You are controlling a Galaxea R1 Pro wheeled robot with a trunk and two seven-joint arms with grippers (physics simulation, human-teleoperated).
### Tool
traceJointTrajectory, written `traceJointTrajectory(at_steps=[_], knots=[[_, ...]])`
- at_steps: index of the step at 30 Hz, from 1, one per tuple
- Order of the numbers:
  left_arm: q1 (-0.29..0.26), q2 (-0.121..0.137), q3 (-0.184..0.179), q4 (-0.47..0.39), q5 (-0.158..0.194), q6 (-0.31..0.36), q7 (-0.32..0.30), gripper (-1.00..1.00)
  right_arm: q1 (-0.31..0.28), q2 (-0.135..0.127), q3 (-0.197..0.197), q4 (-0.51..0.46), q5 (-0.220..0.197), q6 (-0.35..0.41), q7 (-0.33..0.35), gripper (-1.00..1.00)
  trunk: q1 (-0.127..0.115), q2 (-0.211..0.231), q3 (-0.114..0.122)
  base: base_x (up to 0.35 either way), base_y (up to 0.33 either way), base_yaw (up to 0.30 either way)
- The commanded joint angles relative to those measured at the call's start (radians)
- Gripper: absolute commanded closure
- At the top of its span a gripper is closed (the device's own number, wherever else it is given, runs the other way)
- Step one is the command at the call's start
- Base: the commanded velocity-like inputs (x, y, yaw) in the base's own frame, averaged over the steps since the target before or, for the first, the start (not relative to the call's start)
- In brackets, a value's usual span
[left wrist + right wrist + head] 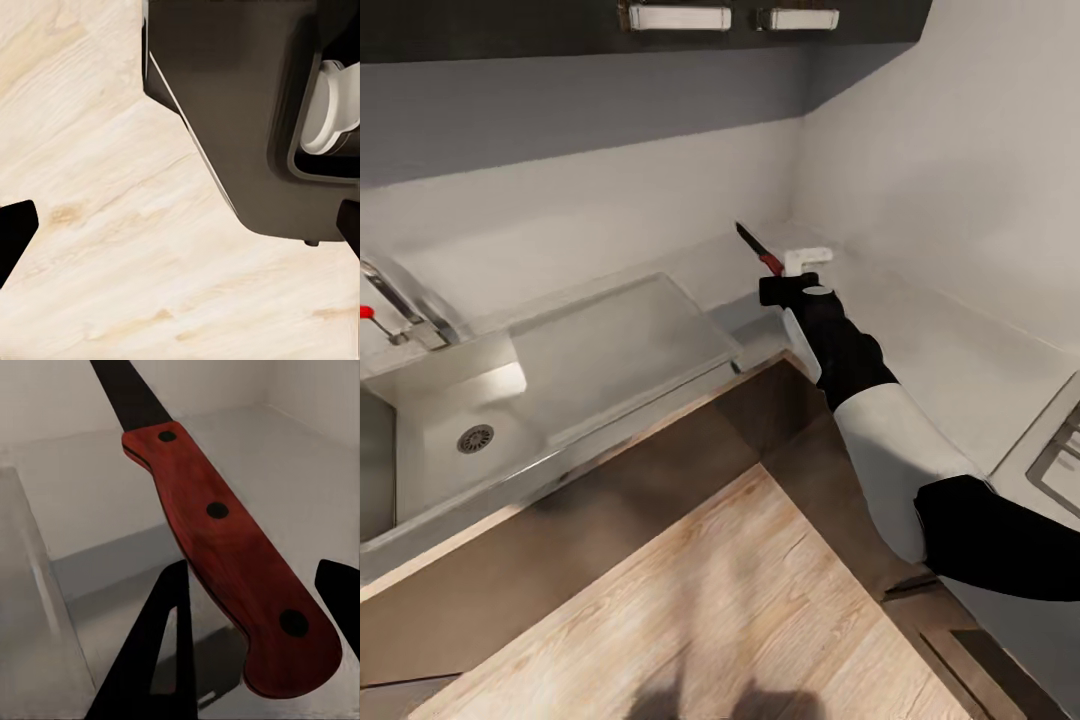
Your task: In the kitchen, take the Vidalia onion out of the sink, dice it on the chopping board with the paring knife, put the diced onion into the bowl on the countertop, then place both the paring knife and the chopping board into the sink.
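Right pincer (788,280) clamped on the paring knife (758,250) by its red handle, held over the desk (960,350) near the back corner, blade up and back. Sink (450,440) sits at the desk's left end. Left pincer (180,247): can't tell its state. Risk: knife pivots or slips during the swing to the sink; the hold looks close to the handle end.

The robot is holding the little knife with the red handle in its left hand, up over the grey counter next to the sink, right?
Not quite: the right gripper holds it, not the left. The head view shows the right arm reaching out with the paring knife raised over the countertop beside the sink. The right wrist view shows its fingers around the reddish handle.
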Motion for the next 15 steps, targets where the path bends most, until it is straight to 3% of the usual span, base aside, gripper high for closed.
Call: traceJointTrajectory(at_steps=[1,5,15], knots=[[0.001,0.001,-0.006,-0.002,0.010,-0.001,-0.001,-1.00,-0.001,0.000,0.003,-0.001,-0.001,0.006,-0.006,1.00,0.000,-0.002,-0.001,-0.318,0.127,0.245],[0.001,0.001,-0.006,-0.002,0.010,-0.001,-0.001,-1.00,-0.001,0.000,0.003,-0.001,-0.001,0.006,-0.005,1.00,0.000,-0.002,0.002,-0.308,0.155,0.192],[0.001,0.001,-0.006,-0.003,0.010,-0.001,-0.001,-1.00,-0.001,0.000,0.005,0.003,-0.002,0.007,-0.005,1.00,0.000,-0.002,0.003,-0.300,0.171,0.021]])
